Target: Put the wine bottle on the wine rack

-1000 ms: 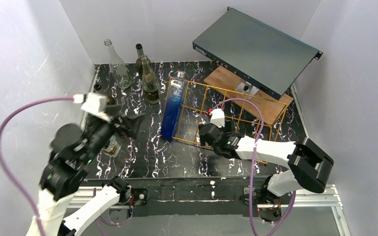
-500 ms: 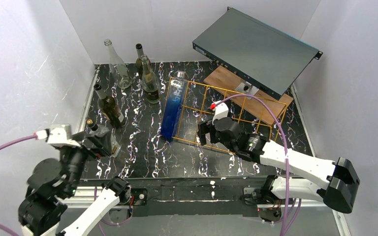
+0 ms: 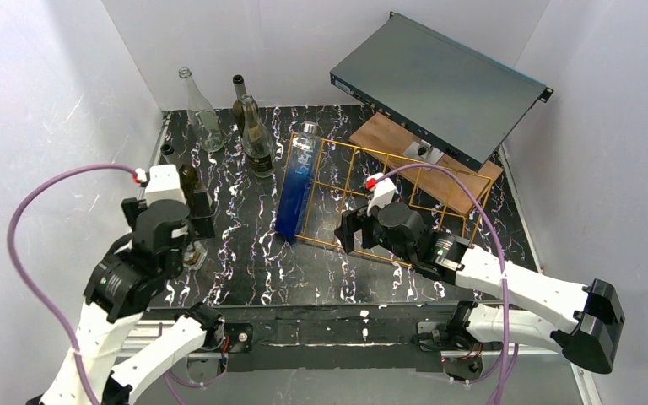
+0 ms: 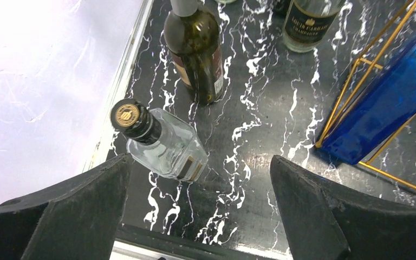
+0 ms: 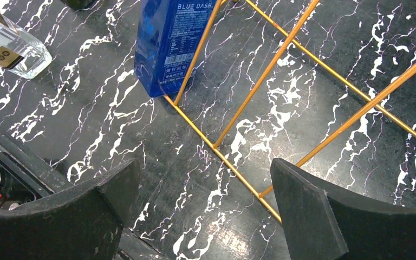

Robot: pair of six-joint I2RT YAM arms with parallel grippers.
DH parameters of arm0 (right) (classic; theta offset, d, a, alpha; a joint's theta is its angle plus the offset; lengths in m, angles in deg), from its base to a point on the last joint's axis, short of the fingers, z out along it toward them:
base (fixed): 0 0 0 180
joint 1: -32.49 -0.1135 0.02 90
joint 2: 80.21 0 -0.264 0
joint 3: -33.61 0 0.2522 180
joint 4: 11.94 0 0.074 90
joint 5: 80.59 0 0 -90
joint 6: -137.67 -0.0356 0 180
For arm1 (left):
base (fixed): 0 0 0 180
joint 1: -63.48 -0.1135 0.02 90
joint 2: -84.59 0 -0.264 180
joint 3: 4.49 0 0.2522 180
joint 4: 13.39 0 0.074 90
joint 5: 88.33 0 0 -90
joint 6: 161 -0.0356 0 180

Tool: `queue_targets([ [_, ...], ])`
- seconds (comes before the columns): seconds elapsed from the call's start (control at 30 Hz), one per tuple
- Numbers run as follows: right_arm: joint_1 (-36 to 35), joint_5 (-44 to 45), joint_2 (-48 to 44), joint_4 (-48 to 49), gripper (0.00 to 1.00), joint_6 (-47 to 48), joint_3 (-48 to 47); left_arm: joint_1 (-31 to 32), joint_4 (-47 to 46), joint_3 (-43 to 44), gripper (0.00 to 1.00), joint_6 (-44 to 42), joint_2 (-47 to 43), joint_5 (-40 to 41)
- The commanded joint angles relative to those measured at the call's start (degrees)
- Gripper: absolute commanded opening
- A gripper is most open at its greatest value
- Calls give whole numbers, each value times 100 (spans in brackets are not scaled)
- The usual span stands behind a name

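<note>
both claws wide, nothing held

my left gripper (image 4: 201,168) is spread wide and empty over a clear bottle (image 4: 168,149) by the table's left edge. the dark wine bottle (image 4: 197,49) stands just beyond. my right gripper (image 5: 206,168), equally wide, hovers mid-table over the wine rack (image 5: 235,116), whose leftmost slot holds a blue bottle (image 5: 170,43).

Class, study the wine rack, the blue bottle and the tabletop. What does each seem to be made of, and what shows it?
Wine rack: metal wire with a shiny orange-gold finish, judging by its thin, straight, rigid rods.
Blue bottle: probably glass, possibly plastic; it is deep blue, glossy and carries printed lettering.
Tabletop: black with white veins like marble and a slight sheen. Stone or a printed surface, unclear.
</note>
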Motion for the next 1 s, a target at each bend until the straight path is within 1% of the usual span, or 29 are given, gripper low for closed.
queue_targets([
  [0.0,-24,-45,-102,89,98,-69,23,9,128,105,98,224,418,243],
  [0.03,-24,-52,-82,45,98,-82,8,7,120,60,98,210,484,373],
  [0.17,-21,-59,-101,-88,98,-164,13,-6,-217,-350,98,-134,647,1318],
  [0.2,-23,-50,-130,-95,98,-197,60,-35,-291,-450,98,-144,681,1526],
  [0.27,-23,-31,-205,-91,98,-242,133,-140,-316,-538,98,18,752,1672],
  [0.37,-24,30,-308,-117,98,-286,194,-421,-318,-633,98,244,905,1682],
  [0.43,-24,75,-375,-133,98,-291,206,-827,-419,-752,98,296,1005,1621],
  [0.5,-24,107,-431,-155,98,-279,200,-1305,-696,-859,98,318,978,1250],
  [0.53,-24,117,-444,-171,99,-274,186,-1439,-882,-953,98,275,920,1090],
  [0.6,-24,145,-463,-224,98,-253,149,-1524,-1149,-1076,98,225,895,987],
  [0.73,-24,178,-485,-237,98,-255,167,-1564,-1430,-1256,98,256,1005,1161],
  [0.83,-24,154,-464,-227,98,-290,197,-1606,-1633,-1303,92,337,970,1153],
  [0.97,-23,137,-446,-249,98,-325,206,-1628,-1902,-1372,85,230,959,1274],
])
